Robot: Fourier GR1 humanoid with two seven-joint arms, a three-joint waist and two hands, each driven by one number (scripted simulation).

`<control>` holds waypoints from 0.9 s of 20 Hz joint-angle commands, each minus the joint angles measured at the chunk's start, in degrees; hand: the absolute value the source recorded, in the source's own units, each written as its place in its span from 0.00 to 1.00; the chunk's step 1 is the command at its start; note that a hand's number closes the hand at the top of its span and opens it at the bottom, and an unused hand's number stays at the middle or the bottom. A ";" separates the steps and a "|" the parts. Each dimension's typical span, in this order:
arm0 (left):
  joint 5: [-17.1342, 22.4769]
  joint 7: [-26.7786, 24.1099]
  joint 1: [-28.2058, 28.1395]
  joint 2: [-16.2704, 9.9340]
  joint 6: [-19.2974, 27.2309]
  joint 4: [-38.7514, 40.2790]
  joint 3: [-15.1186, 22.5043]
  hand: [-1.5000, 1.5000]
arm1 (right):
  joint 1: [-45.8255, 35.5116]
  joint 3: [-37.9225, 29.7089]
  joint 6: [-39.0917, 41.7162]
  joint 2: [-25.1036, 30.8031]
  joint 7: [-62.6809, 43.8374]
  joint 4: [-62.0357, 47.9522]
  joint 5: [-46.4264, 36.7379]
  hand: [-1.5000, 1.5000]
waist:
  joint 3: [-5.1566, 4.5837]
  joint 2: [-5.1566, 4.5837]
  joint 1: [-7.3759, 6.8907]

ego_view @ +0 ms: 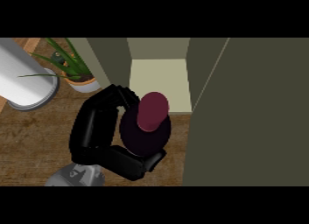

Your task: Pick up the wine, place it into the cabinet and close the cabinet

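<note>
At the far left a white paper-towel roll (14, 74) stands on the wooden tabletop (34, 131), with a potted plant (76, 72) just beside it. The left robot hand (102, 131) curls round the dark wine bottle (147, 127), which stands just in front of the open cabinet (160, 83). To the right the cabinet door (254, 113) fills the view.

Upper left of the frame, a white paper towel roll (14, 74) stands on the wooden surface (27, 135), a potted plant (76, 70) just beside it.
</note>
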State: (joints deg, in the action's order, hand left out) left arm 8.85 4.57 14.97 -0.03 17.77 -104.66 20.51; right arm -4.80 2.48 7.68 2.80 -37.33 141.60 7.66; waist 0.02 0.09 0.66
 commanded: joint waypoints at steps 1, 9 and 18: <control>-0.45 1.21 8.47 0.02 8.30 4.82 3.98 1.00 | -0.62 -0.48 -1.94 -0.42 -3.99 4.81 3.90 0.00 | -0.01 -0.05 0.03; -0.66 -0.28 12.03 0.02 14.50 8.97 5.40 1.00 | 9.04 -5.30 4.90 1.15 2.94 7.10 10.11 0.00 | 0.03 -0.04 0.29; -1.68 -2.66 15.98 0.02 19.74 15.36 8.25 1.00 | 4.65 -2.29 2.84 0.77 -1.01 7.59 6.72 0.00 | -0.01 -0.02 0.03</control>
State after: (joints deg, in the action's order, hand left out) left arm 6.96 3.67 30.78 -0.02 35.89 -91.26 27.56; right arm -2.50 0.61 10.44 3.49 -35.79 141.67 8.85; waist 0.02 0.06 0.73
